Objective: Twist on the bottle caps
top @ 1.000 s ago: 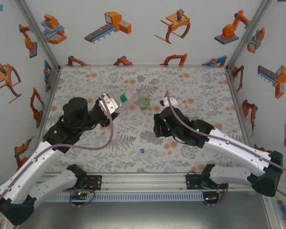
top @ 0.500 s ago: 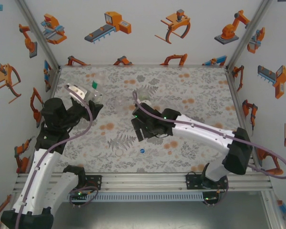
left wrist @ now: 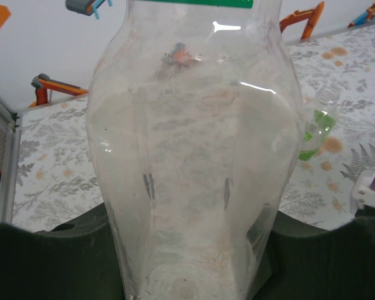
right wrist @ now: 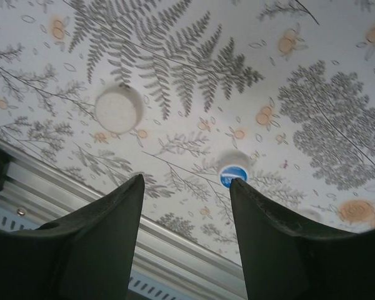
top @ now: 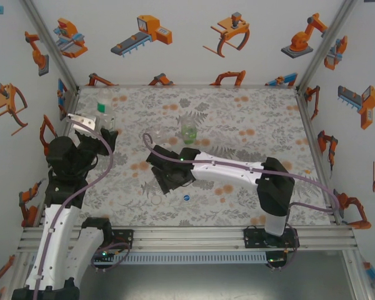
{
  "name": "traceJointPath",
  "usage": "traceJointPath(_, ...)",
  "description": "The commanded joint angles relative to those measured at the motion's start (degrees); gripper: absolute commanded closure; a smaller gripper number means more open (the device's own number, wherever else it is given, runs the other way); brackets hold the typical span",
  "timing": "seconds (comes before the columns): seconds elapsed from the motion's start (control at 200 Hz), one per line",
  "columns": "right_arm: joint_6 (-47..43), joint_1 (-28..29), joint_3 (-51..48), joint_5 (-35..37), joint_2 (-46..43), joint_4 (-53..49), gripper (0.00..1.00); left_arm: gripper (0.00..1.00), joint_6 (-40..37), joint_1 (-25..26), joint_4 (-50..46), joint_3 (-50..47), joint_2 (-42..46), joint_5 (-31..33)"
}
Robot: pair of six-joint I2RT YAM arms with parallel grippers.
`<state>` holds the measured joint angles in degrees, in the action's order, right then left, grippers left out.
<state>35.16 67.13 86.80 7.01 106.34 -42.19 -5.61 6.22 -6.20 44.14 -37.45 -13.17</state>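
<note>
- Since a second ago the left arm has swung from the middle of the leaf-patterned tabletop (top: 250, 112) out to its far-left side, taking its bottle along. The right arm, which was folded over the right half, now reaches across to left of centre.
- The left gripper (left wrist: 190, 244) is clamped on a small clear plastic bottle (left wrist: 194, 125), with its dark fingers (left wrist: 50, 262) pressing on the lower body from both sides.
- In the left wrist view that bottle stands upright in the grip, and a green label band runs around its body.
- The right gripper (right wrist: 187, 184) hangs over the near-middle of the table with its jaws apart and nothing between them.
- In the right wrist view we see a round white plastic cap (right wrist: 119, 109) lying flat on the tabletop, beyond the finger on the left of that picture.
- A small round blue plastic cap (right wrist: 233, 175) lies just off the tip of the other finger, apart from the white one. From above, both caps lie on the near side of the right gripper.
- A small green-tinted plastic bottle (top: 189, 131) stands upright near the middle of the table, on the far side of the right gripper and well apart from the held bottle. Its neck is open at the top.
</note>
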Motion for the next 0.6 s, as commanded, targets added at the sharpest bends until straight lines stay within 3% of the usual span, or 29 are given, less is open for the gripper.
traceJointPath(0.0, 0.56, 1.45, 4.59, -0.33, 2.58, -1.12, 0.44, 1.00, 0.02, -0.33, 2.57, -0.93, 1.06, 2.87)
traceJointPath(0.596, 1.33, 5.20, 16.33, 1.18, 16.49, -5.44, 0.44, 1.00, 1.46, -0.34, 4.72, -1.95, 0.37, 0.28)
